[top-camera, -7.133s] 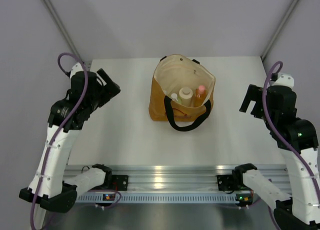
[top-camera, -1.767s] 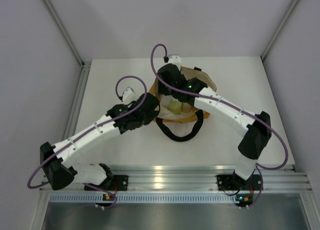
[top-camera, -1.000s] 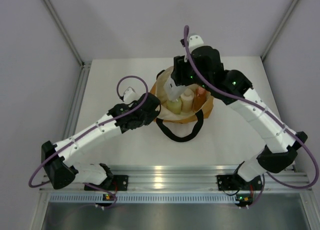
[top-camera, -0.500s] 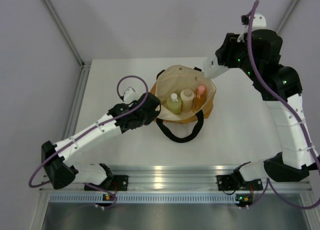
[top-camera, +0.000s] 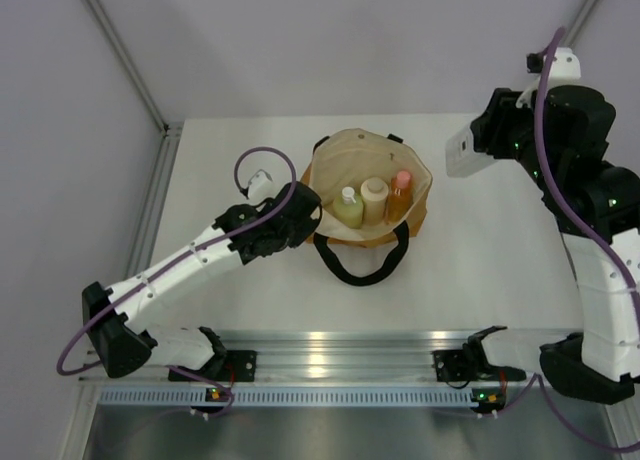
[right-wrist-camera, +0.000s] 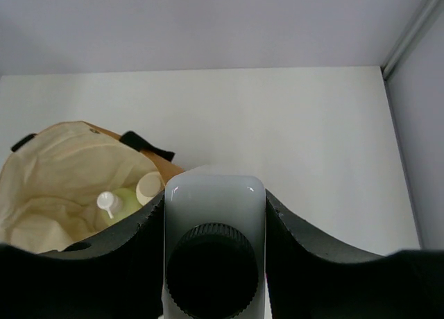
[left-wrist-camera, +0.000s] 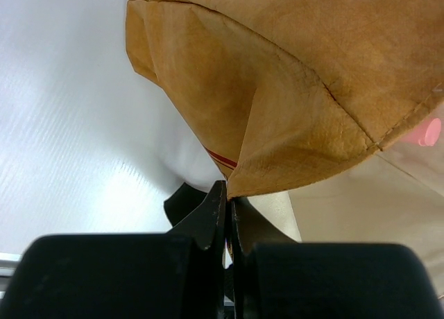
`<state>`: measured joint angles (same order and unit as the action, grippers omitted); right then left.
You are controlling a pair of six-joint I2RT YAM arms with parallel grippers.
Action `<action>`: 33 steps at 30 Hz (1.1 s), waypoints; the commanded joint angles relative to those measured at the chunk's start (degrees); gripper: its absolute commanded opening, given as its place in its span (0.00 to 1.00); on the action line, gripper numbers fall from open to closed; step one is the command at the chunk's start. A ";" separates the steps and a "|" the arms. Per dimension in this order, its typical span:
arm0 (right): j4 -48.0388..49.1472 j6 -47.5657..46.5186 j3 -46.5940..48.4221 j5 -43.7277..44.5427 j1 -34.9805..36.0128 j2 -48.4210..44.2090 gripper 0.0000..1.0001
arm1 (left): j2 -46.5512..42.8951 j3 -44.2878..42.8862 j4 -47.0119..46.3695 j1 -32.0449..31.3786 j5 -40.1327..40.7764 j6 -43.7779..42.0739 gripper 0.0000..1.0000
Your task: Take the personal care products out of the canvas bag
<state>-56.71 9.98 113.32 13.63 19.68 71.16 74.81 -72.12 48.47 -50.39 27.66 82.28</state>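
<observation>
Beside the canvas bag (top-camera: 345,152), off its right rim and clear of it, the right gripper (right-wrist-camera: 215,253) clamps a white bottle (right-wrist-camera: 214,201) between its two black fingers (right-wrist-camera: 132,243). The bottle's dark ribbed cap points back toward the wrist camera. From overhead the bottle lies roughly level in the grip, its base turned toward the bag.

On the bag's left side, the left gripper (left-wrist-camera: 223,194) is pinched tight on a folded corner of the mustard fabric at the rim, its jaws showing no gap.

Inside the bag, against the cream lining, three bottles stand upright in a row. The yellow-green bottle (top-camera: 348,208) with a white cap is nearest the left gripper, the cream-beige bottle (top-camera: 374,200) with a wide cap is in the middle, and the orange bottle (top-camera: 400,196) with a pink cap is nearest the bag's right wall.

A black loop handle (top-camera: 360,265) drapes over the bag's near edge onto the white table (top-camera: 480,260).
</observation>
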 commanded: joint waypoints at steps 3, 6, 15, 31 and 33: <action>6.79 -3.21 -7.13 5.97 -1.39 -5.93 0.00 | 0.60 -2.76 0.66 -0.15 -1.38 -0.98 0.00; 7.14 -2.69 -11.88 6.06 -2.98 -7.25 0.00 | 0.78 -3.03 0.66 -0.15 -1.56 -1.24 0.00; 19.78 4.17 -44.03 2.28 -3.16 -19.90 0.00 | 0.69 -3.20 0.66 -0.15 -1.03 -1.33 0.00; 33.95 7.86 -70.42 2.37 -3.16 -23.79 0.00 | 1.75 -4.00 0.58 -0.15 -1.64 -1.33 0.00; 33.86 8.39 -70.60 2.37 -3.16 -23.52 0.11 | 1.66 -4.00 0.58 -0.15 -1.64 -1.42 0.00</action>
<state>-33.52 16.49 41.60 15.09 17.17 48.12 76.05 -74.15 49.19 -50.39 26.63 81.23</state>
